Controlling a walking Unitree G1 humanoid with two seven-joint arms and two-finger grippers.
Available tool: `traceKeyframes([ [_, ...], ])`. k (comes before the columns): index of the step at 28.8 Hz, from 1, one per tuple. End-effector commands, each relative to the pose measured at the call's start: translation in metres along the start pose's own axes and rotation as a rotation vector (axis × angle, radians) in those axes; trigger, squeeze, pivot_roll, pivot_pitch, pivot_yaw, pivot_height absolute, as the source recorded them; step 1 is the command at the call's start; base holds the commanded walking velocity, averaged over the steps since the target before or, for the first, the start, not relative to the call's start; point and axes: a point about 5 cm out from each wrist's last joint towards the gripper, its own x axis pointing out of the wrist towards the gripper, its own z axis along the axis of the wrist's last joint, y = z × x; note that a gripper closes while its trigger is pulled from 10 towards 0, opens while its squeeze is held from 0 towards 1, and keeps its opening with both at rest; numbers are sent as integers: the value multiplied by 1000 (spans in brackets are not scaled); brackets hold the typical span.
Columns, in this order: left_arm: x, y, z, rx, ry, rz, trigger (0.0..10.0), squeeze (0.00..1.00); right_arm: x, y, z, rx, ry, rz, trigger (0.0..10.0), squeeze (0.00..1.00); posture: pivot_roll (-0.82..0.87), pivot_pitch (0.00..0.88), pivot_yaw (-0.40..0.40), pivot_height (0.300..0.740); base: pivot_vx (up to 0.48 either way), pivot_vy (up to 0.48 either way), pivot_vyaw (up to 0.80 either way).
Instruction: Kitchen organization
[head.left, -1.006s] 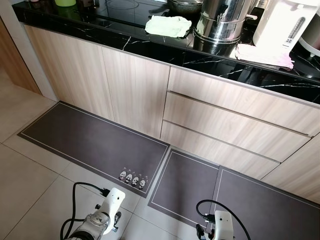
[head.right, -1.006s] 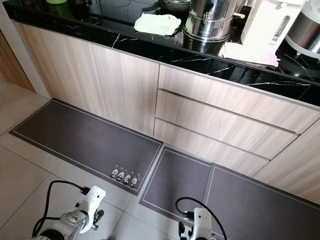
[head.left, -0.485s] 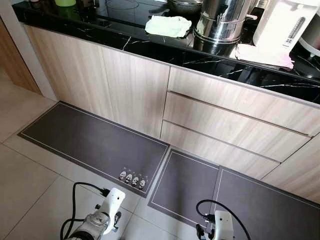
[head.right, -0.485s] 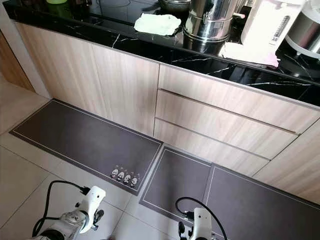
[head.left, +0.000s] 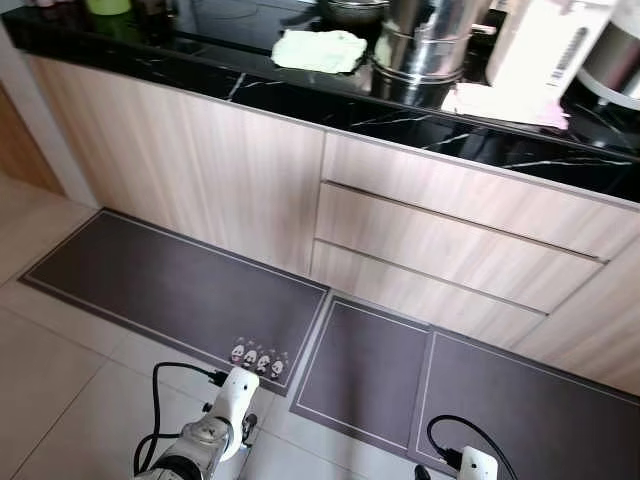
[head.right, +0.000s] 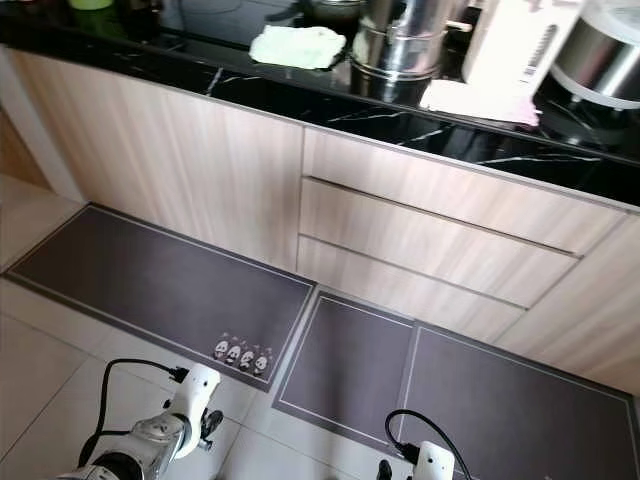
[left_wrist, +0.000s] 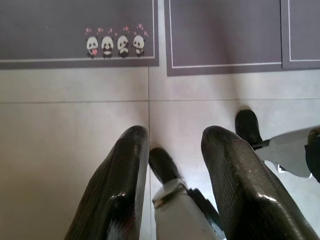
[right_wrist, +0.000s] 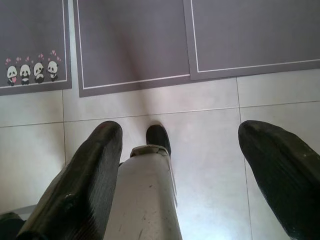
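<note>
And here we are facing a run of pale wood-grain kitchen cabinets (head.left: 200, 170) under a glossy black marble-veined countertop (head.left: 330, 100), with three flat drawer fronts (head.left: 450, 240) stacked to the right of the doors. Up on the counter, a crumpled pale green cloth (head.left: 320, 50) lies just left of a tall stainless steel pot (head.left: 425, 45); beside that pot stands a white electric water boiler (head.left: 535, 45), and a folded white-pink cloth (head.left: 500, 102) lies at its foot near the counter edge. At the far right sits a rounded silver rice cooker (head.right: 598, 62). Down on the light beige floor tiles (head.left: 60, 400), three grey floor mats with thin pale borders lie along the cabinet base; the long left mat (head.left: 170, 285) carries a little row of panda figures (head.left: 258, 357) at its near corner. Both arms hang low over the tiles. The left gripper (left_wrist: 172, 165) has its two black fingers (left_wrist: 122, 185) a modest gap apart, nothing between them, pointing down at the floor just short of the panda mat. The right gripper (right_wrist: 180, 165) is spread noticeably wider, also holding nothing, above tile next to the middle mat (right_wrist: 130, 45).
</note>
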Motion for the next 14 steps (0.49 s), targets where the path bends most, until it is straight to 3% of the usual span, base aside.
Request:
traceKeyframes([
  [1, -1, -1, -6, -21, 12, -2, 10000, 0, 0, -2, 0, 8, -5, -5, 10000, 0, 111, 106, -91, 740, 0, 0, 0],
  [12, -1, -1, -7, -36, 14, 0, 10000, 0, -1, -1, 0, 21, -12, 4, 10000, 0, 122, 104, -102, 740, 0, 0, 0],
  [14, -1, 2, -7, -46, 10, 12, 10000, 0, -1, 0, -1, 9, -9, 12, 10000, 0, 154, 103, -137, 740, 0, 0, 0],
])
